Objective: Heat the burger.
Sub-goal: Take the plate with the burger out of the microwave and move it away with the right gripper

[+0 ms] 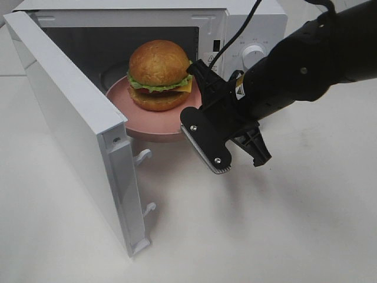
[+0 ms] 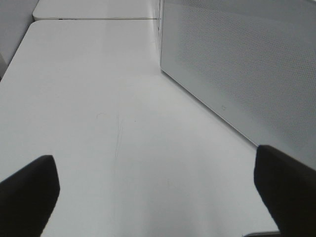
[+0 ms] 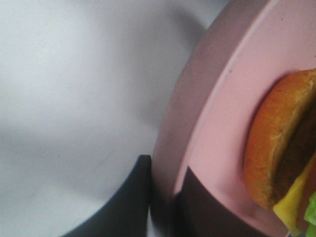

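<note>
The burger (image 1: 159,73), with golden buns, lettuce and cheese, sits on a pink plate (image 1: 126,115) that lies partly inside the open microwave (image 1: 247,17). My right gripper (image 1: 187,125) is shut on the plate's near rim, coming in from the right. In the right wrist view the gripper (image 3: 165,200) pinches the plate (image 3: 222,123) edge between its two dark fingers, with the burger (image 3: 276,148) close by. My left gripper (image 2: 158,192) stands open over bare table, nothing between its fingertips (image 2: 27,197); it is out of the high view.
The microwave door (image 1: 70,118) swings out to the front left, its latch hooks facing the plate. A white dotted panel (image 2: 237,74) of the microwave stands close beside the left gripper. White table (image 1: 265,236) spreads in front and to the right.
</note>
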Robot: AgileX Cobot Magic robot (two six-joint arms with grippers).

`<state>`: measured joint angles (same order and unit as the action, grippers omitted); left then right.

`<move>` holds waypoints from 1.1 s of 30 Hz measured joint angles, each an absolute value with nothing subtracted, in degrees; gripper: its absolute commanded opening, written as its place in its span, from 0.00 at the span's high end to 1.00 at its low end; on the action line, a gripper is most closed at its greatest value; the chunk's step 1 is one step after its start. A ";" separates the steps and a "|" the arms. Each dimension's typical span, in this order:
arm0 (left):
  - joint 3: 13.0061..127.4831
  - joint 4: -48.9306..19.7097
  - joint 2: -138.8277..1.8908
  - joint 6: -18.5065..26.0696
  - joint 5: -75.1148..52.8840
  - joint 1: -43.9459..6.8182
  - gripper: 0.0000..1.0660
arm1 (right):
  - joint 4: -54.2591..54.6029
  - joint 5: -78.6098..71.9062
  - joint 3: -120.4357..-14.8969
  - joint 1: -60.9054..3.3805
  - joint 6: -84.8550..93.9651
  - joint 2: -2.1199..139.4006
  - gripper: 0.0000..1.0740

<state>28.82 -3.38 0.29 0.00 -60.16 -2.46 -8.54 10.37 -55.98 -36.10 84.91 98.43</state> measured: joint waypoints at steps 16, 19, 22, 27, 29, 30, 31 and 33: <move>28.82 -3.38 0.29 0.00 -60.16 -2.46 0.06 | -8.54 9.51 -44.63 -35.98 83.54 87.20 0.99; 28.82 -3.38 0.29 0.00 -60.16 -2.46 0.06 | -8.54 9.97 -42.97 -35.98 83.42 85.08 0.99; 28.82 -3.38 0.29 0.00 -60.16 -2.46 0.06 | -8.54 10.83 -41.42 -35.98 82.85 82.91 0.99; 28.82 -3.38 0.29 0.00 -60.16 -2.46 0.06 | -8.54 12.43 -38.67 -35.98 82.05 79.35 0.99; 28.82 -3.38 0.29 0.00 -60.16 -2.46 0.06 | -8.54 12.95 -37.47 -35.98 81.99 77.98 0.99; 28.82 -3.38 0.29 0.00 -60.16 -2.46 0.06 | -8.54 13.12 -36.27 -35.98 81.88 76.43 0.98; 28.82 -3.38 0.29 0.00 -60.16 -2.46 0.06 | -8.54 13.29 -35.87 -35.98 81.76 75.80 0.98; 28.82 -3.38 0.29 0.00 -60.16 -2.46 0.06 | -8.54 13.46 -35.07 -35.98 81.47 74.48 0.98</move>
<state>28.82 -3.38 0.29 0.00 -60.16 -2.46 -8.54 13.46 -35.07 -35.98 81.47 74.48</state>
